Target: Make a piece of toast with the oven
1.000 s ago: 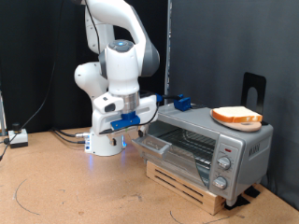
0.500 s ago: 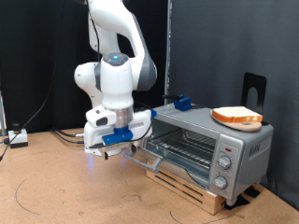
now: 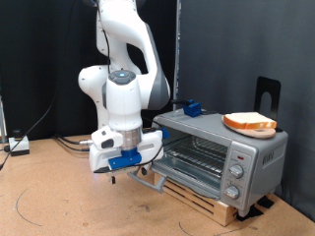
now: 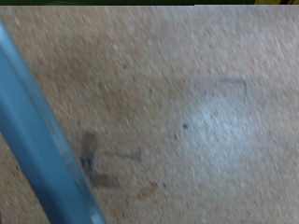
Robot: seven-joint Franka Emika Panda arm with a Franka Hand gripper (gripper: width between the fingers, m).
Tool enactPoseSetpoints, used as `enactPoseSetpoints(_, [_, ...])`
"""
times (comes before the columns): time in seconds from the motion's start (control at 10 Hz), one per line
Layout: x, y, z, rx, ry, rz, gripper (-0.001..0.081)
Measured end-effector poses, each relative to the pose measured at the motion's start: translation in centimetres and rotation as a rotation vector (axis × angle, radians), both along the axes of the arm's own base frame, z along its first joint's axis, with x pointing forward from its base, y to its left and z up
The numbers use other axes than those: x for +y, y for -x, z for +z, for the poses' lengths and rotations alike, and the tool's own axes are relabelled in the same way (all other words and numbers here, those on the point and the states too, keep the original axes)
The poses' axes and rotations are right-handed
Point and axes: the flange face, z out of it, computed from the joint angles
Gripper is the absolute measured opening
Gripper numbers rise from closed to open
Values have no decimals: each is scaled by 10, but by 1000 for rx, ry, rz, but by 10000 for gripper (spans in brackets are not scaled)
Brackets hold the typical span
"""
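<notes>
My fingers [image 3: 135, 171] are hanging low at the one oven's [image 3: 221, 157] dropped door; they are spread fully open. One toast [image 3: 249, 122] is lying on top.

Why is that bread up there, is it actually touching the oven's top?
Cannot tell. In the exterior view the piece of toast sits on something round and tan atop the oven, hiding any contact.
</notes>
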Motion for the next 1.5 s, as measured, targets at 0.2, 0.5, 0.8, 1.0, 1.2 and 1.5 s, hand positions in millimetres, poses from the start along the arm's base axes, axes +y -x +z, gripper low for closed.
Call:
enactPoseSetpoints(0.2, [3,-14,-4,0,2,-2,807])
enactPoseSetpoints(0.5, [1,-26,-17,20,15,-1,807])
enactPoseSetpoints(0.8, [-7,-25,-40,69,60,-22,807])
enactPoseSetpoints(1.0, [-13,-22,-60,111,71,-72,807])
enactPoseSetpoints(1.2, [-16,-22,-74,128,64,-97,807])
enactPoseSetpoints(1.5, [-23,-23,-82,113,78,-112,807])
